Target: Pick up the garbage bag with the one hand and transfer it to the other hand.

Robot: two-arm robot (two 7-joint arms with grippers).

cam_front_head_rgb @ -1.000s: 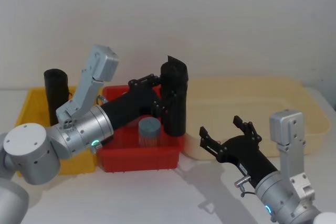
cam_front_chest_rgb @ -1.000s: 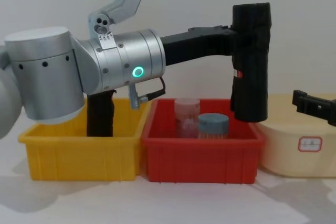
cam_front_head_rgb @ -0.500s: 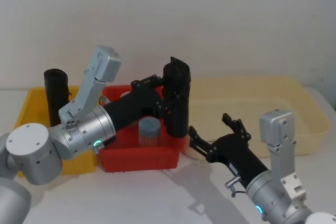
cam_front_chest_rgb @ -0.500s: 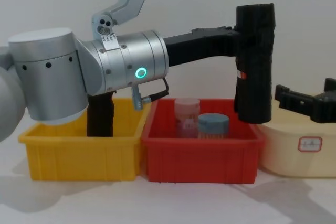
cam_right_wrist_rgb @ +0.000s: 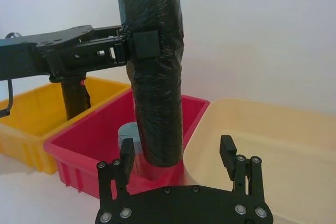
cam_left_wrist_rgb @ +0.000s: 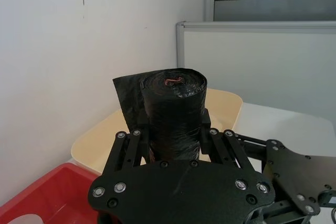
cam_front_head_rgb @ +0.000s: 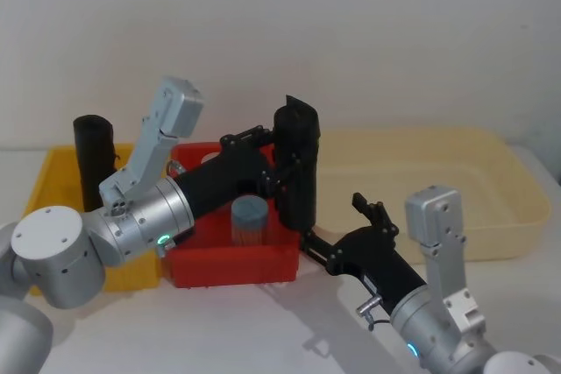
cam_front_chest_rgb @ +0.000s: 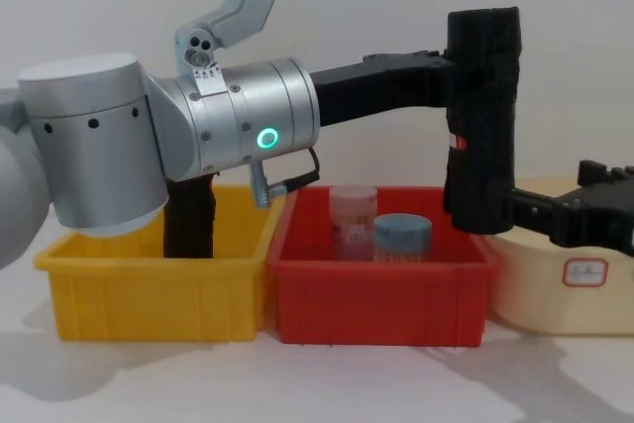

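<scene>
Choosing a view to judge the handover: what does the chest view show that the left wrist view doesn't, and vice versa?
Chest view, not left wrist: the red label on the garbage bag, its lower end by the red bin, the right gripper beside that end with fingers open, and a second black roll in the yellow bin. Left wrist, not chest: the bag's top end and a loose flap. Both: the left gripper shut on the garbage bag, and the cream tub.

Bright even light; soft shadows on table (cam_front_head_rgb: 219, 330).
</scene>
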